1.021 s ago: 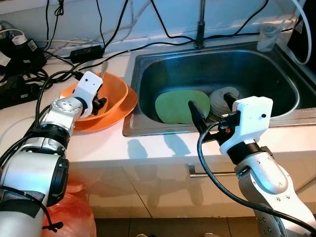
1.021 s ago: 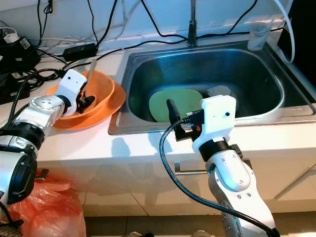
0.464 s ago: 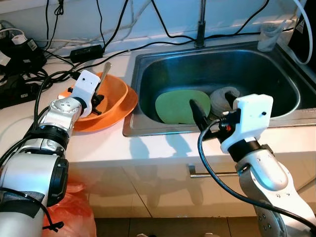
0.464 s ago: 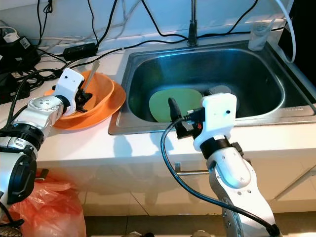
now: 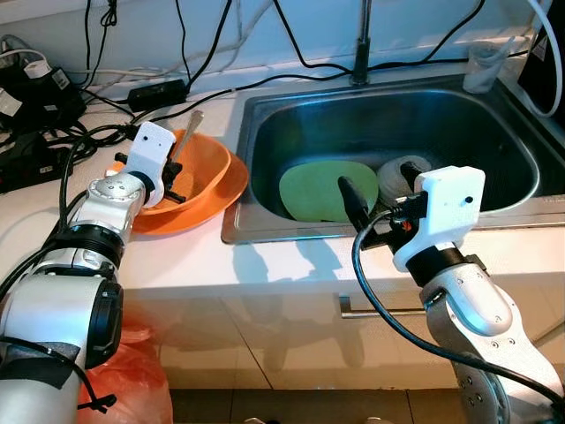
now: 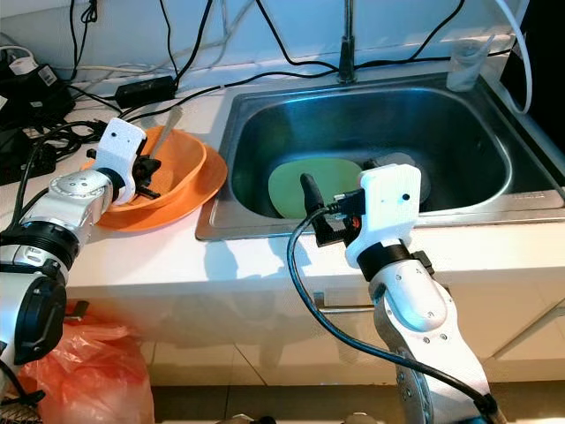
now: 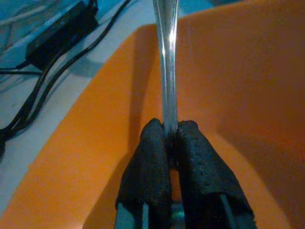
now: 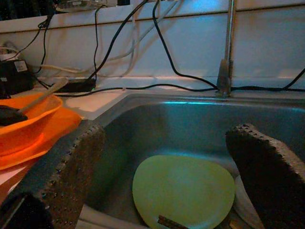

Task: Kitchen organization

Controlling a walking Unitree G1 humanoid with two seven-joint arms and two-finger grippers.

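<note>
Left hand (image 7: 170,143) clamped on spoon (image 7: 166,71) over orange bowl (image 5: 205,168); right hand (image 8: 171,162) spread wide above sink (image 5: 459,132).

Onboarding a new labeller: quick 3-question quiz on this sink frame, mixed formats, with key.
1. True or false: the left gripper is shut on the metal utensil.
2. The green plate lies: A in the sink, B in the orange bowl, C on the counter.
3. Fill in: the right gripper is ____, above the sink's front edge.

Key: 1 true; 2 A; 3 open
</note>
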